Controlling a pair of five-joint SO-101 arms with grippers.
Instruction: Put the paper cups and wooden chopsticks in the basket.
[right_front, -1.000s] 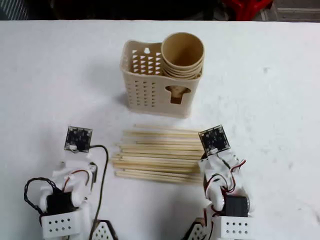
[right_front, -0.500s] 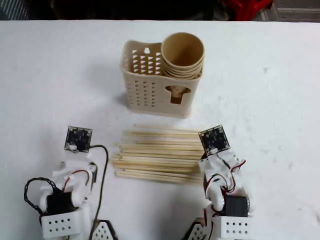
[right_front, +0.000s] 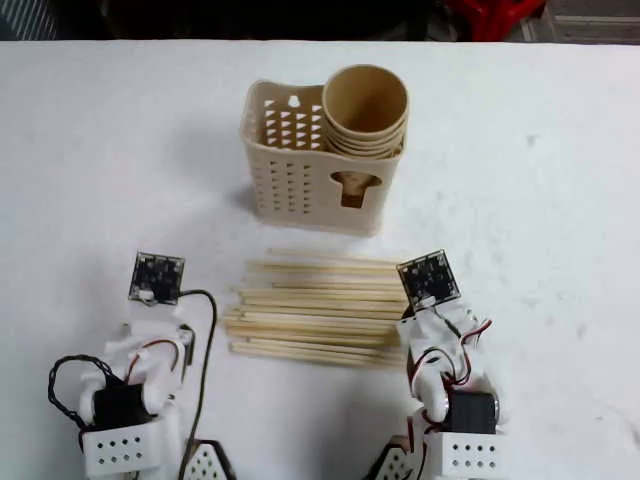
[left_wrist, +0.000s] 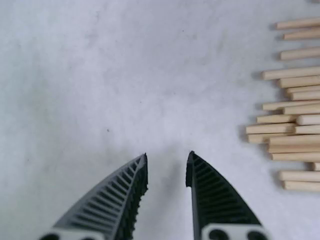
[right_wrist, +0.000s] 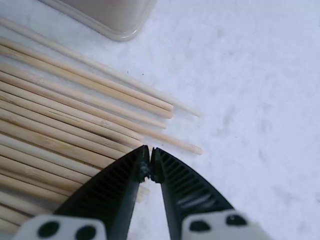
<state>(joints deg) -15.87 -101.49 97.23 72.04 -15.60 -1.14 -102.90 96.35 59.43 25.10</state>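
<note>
Paper cups (right_front: 365, 105): stacked, standing inside the basket (right_front: 290, 180), at its right end in the high view.
Wooden chopsticks (right_front: 315, 310): loose pile lying flat on the tabletop (right_front: 120, 150), just in front of the basket and between the two arms; none in the basket yet.
Left pincer (left_wrist: 167, 156): released, jaws a little apart, empty, over bare tabletop beside one end of the pile.
Right pincer (right_wrist: 150, 152): clenched, tips pressed together over the other end of the pile; probably gripping nothing, though the tips hide the stick just beneath.
Change: none across the last second; arms, sticks and basket all in the same places.
Meaning for the task: cup half apparently done, chopstick half not begun; most likely a pause before a first grasp.
</note>
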